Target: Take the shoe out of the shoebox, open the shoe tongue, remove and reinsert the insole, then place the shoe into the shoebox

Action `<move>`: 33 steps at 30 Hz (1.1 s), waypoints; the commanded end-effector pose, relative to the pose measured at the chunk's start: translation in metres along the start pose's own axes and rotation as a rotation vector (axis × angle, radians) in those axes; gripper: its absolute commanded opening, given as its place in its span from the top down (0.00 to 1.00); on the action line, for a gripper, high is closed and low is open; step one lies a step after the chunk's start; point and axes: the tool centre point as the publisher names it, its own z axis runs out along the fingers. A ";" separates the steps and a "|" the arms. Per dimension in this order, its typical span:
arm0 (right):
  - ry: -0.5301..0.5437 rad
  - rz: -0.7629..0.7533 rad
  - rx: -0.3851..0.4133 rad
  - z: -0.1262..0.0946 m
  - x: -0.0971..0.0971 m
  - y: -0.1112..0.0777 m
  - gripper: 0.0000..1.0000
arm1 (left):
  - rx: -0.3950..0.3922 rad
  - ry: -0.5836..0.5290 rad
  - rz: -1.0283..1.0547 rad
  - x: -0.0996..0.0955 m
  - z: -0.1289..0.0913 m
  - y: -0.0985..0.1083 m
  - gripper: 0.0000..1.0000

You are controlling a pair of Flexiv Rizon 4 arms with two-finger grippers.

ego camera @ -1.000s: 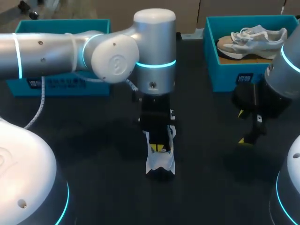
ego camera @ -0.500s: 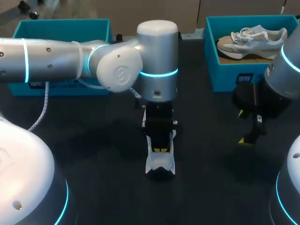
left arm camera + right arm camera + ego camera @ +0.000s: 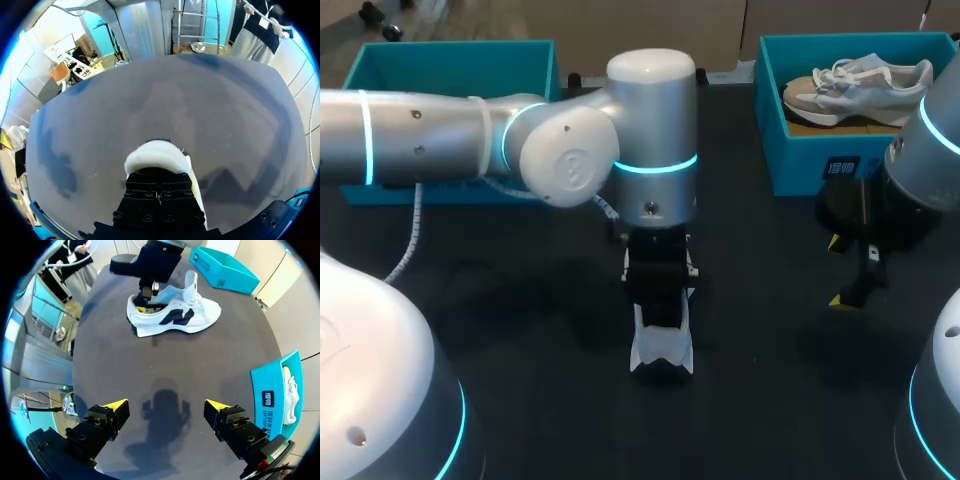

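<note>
The right pincer point(image 3: 165, 407) is hanging wide open and empty over the dark worktop point(image 3: 520, 400), toward 3 o'clock in the head view. The left pincer point(image 3: 145, 299) is sitting down in the heel opening of the white shoe point(image 3: 172, 315), which is standing on its sole at the worktop's centre. Whether the left pincer is gripping anything cannot be told. A second shoe point(image 3: 860, 85) is lying in the teal shoebox point(image 3: 815, 165) at 1 o'clock, and another teal box point(image 3: 450, 60) is standing at 11 o'clock.
</note>
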 end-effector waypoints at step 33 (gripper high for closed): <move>-0.002 0.000 0.000 0.000 0.001 -0.001 0.00 | -0.114 0.045 -0.007 0.001 0.015 0.009 1.00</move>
